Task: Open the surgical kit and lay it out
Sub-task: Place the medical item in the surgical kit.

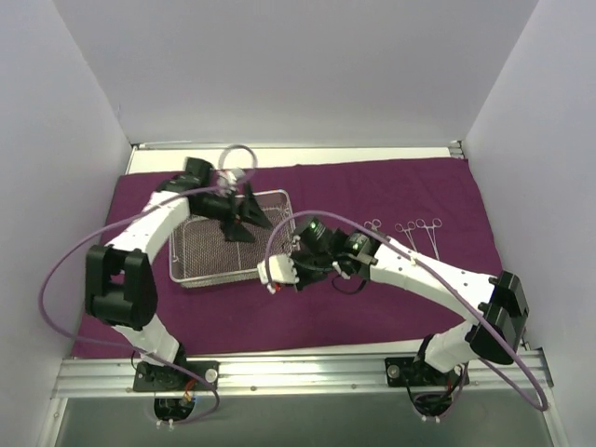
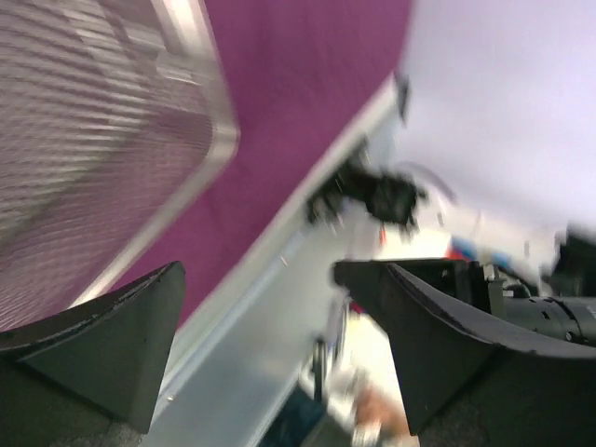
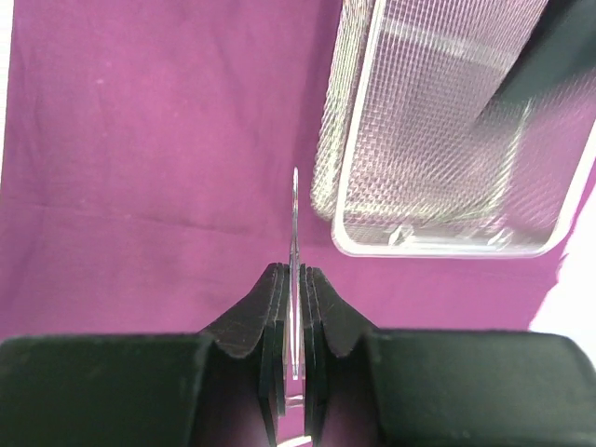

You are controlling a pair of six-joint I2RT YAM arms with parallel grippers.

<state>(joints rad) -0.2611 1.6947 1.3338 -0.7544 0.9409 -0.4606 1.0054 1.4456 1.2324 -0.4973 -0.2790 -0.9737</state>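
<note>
The dark purple cloth (image 1: 391, 196) lies spread over the table. The silver wire-mesh tray (image 1: 186, 265) stands on it at the left. My left gripper (image 1: 244, 219) hovers open and empty over the tray's far right corner. The blurred left wrist view shows the tray rim (image 2: 219, 140) and the cloth (image 2: 298, 74) past my open gripper (image 2: 261, 317). My right gripper (image 1: 296, 261) is by the tray's near right corner, shut on a thin steel instrument (image 3: 295, 214). Its tip sticks out over the cloth (image 3: 140, 140) beside the tray (image 3: 447, 244). Three forceps or scissors (image 1: 407, 230) lie in a row on the cloth at the right.
White walls enclose the table on the left, back and right. A metal rail (image 1: 307, 368) runs along the near edge by the arm bases. A purple cable (image 1: 240, 154) loops above the left wrist.
</note>
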